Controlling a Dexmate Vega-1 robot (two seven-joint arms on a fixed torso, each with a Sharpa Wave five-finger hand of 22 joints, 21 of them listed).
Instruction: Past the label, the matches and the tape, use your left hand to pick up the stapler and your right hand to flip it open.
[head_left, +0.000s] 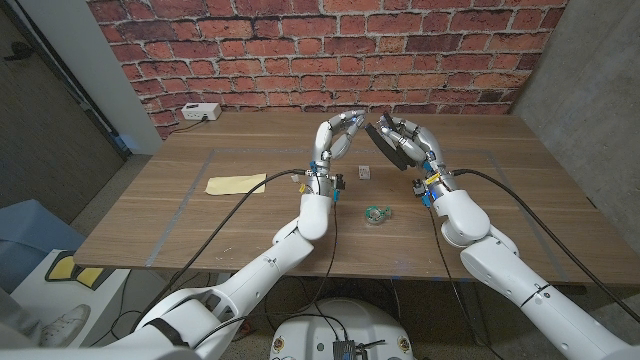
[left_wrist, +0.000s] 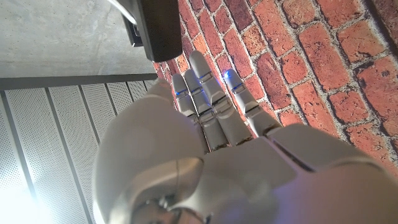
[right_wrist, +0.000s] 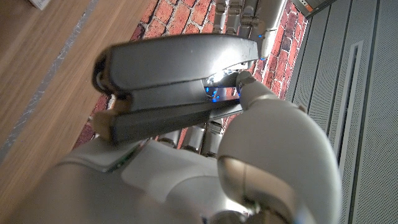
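While the right hand (head_left: 412, 146) grips the stapler (head_left: 387, 147) raised above the bench (head_left: 200, 215), fingers (right_wrist: 249, 93) wrapped round it, the left hand (head_left: 337, 137) hovers beside it, fingers (left_wrist: 211, 99) together, holding nothing.

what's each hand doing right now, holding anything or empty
Left hand: raised, fingers nearly closed, holding nothing.
Right hand: raised, gripping the dark stapler.
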